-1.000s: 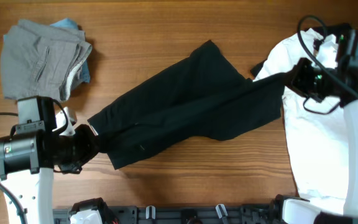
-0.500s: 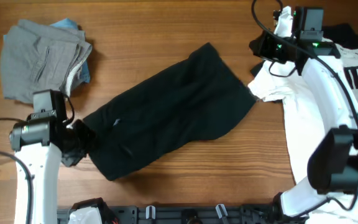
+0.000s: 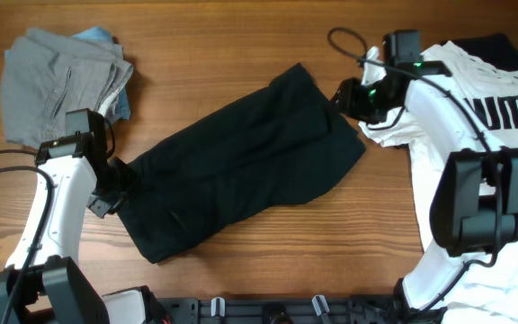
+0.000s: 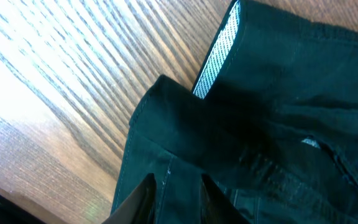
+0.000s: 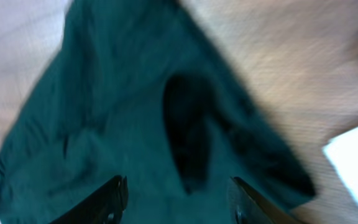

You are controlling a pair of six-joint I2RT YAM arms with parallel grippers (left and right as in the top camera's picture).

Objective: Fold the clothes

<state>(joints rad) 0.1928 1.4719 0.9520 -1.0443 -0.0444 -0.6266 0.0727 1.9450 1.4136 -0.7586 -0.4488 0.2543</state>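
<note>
While the left gripper (image 4: pixel 176 183) is barely parted (right gripper (image 5: pixel 179 186) wide), black shorts (image 3: pixel 241 166) lie diagonally, waistband (image 4: pixel 216 59) lower-left.

Overhead cam looks straight down on the whole table (image 3: pixel 241 36), with the arms (image 3: pixel 57 207) coming in from 6 o'clock. Left wrist cam sits super close over the black shorts (image 4: pixel 278 124), left fingertips (image 4: pixel 138 199) poking in at 6. Right wrist cam's close too, pretty blurry, right fingertips (image 5: pixel 110 199) at 6. All three share those shorts.
</note>
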